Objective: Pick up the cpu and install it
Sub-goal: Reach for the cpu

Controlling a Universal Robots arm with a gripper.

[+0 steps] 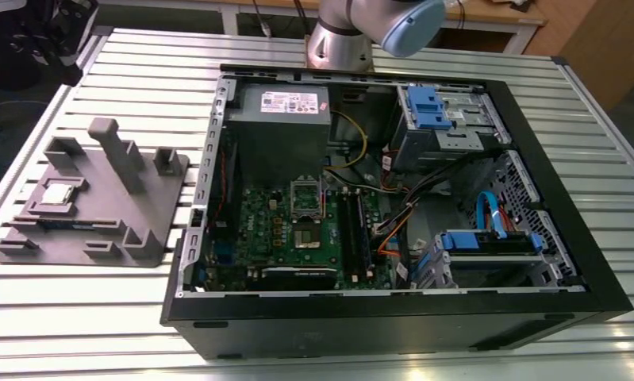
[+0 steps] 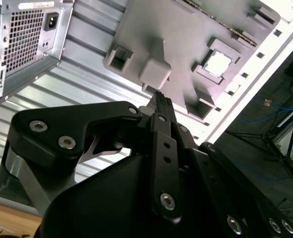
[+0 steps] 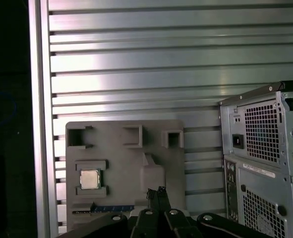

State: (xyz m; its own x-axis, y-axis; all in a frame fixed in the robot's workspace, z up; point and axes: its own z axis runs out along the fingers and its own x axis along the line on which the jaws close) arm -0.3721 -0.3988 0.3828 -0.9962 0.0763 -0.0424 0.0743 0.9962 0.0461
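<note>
One cpu (untouched) in grey holder, tool pressed together, empty, apart from it

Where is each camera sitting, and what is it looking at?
Exterior view: off the arm, looking down into the open computer case, with the grey holder and cpu at the exterior view's left; the arm shows beyond the case.
First wrist view: on the wrist, looking past the shut jaws at holder, cpu and case's back.
Second wrist view: also on the wrist, past the jaws, from another angle.
Shared: all three show the cpu lying in the holder.
</note>
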